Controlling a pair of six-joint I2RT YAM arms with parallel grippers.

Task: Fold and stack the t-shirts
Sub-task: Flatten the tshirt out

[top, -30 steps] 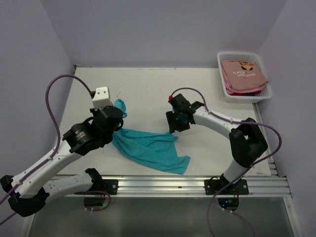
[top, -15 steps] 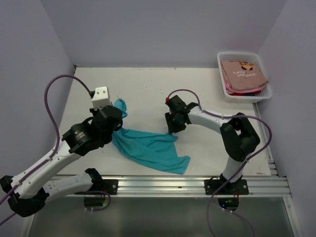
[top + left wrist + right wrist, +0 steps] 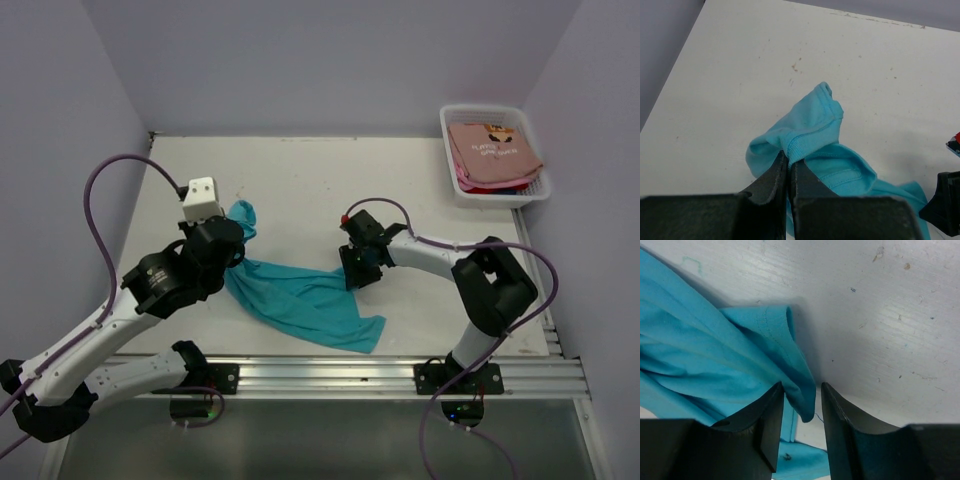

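Observation:
A teal t-shirt [image 3: 300,298] lies crumpled across the table's near middle. My left gripper [image 3: 788,156] is shut on its ribbed collar [image 3: 799,145], at the shirt's left end [image 3: 238,262]. My right gripper [image 3: 802,390] stands open at the shirt's upper right corner [image 3: 352,275]. A folded edge of teal cloth [image 3: 800,390] hangs between its jaws, against the left finger [image 3: 771,420], with a gap to the right finger [image 3: 840,420]. A salmon-pink t-shirt [image 3: 492,150] with dark print lies on top in the basket, red and blue edges [image 3: 492,187] showing under it.
The white plastic basket [image 3: 447,130] stands at the back right corner. Grey walls close the table on the left, back and right. A metal rail [image 3: 330,375] with both arm bases runs along the near edge. Purple cables loop over both arms.
My right gripper has moved nearer, down onto the teal shirt's corner, and its jaws have narrowed around the cloth edge. The left gripper keeps its hold and has stayed in place.

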